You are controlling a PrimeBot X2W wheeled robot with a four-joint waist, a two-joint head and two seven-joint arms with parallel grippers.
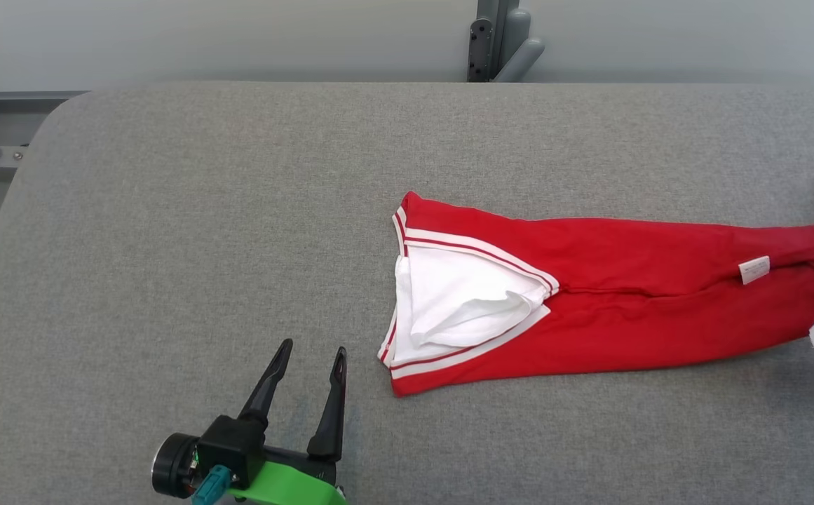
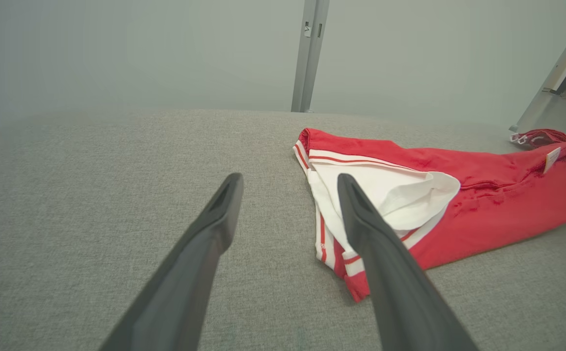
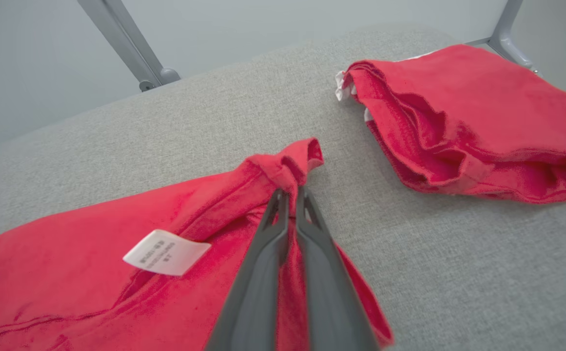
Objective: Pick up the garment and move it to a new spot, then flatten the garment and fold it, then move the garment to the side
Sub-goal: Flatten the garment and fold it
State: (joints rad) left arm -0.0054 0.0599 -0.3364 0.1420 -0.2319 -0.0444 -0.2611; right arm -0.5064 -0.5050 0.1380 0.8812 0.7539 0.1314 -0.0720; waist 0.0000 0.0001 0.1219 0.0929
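The garment (image 1: 589,308), red with white striped trim and a white lining showing at its open end, lies stretched out on the right half of the grey table (image 1: 168,245). Its narrow end reaches the right edge of the head view. The right gripper (image 3: 290,192) has its fingers pinched together on a bunched fold at that narrow end, just past the white care label (image 3: 165,252). The left gripper (image 1: 313,348) hovers with fingers spread wide and empty, near the striped open end but not touching it. A second red garment (image 3: 468,126) lies just beside the pinched corner (close enough to matter). The pinch looks thin, so a lift could let the fold slip out, or it could take only one layer and twist the cloth. A drag towards the right could sweep the neighbouring piece along.
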